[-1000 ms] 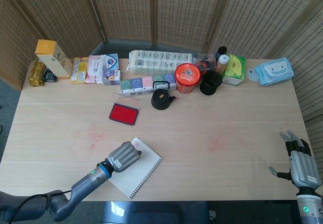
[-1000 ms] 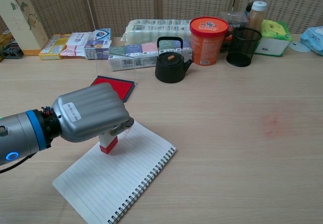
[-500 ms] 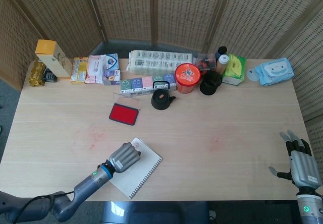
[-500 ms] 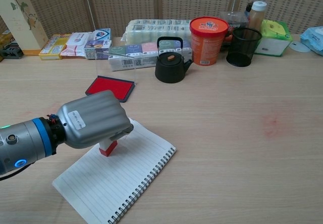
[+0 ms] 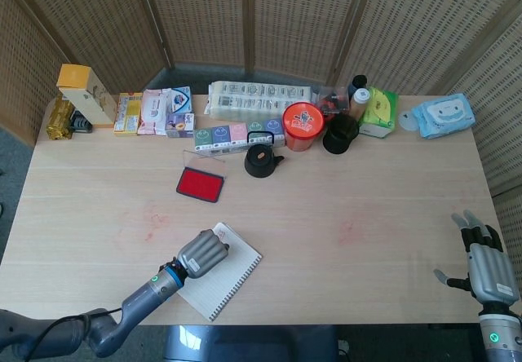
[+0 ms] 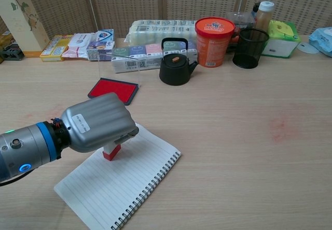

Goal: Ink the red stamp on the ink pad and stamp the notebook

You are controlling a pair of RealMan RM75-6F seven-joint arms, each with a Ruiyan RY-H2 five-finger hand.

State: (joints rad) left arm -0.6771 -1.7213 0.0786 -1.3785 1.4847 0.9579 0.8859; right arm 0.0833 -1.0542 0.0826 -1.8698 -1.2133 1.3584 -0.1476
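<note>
Back row on table (image 6: 233, 137): black kettle (image 6: 175, 64), orange tub (image 6: 214, 41), black mesh cup (image 6: 250, 47), tissue packs (image 6: 160, 32), yellow-topped carton (image 6: 19, 17). Wicker screen (image 5: 261, 19) behind.

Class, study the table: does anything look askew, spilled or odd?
Faint red smudges stain the light wooden table, like stray ink. The white spiral-bound notebook lies diagonally to the table's edge. Nothing looks spilled or damaged.

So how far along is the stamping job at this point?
Inking cannot be confirmed from these views. The open red ink pad lies apart on the wooden table. In hand: the left hand grips the red stamp, whose base is on or just above the white spiral-bound lined notebook. Left: lifting the stamp to show a mark; none is visible yet. The right hand is open and idle.
</note>
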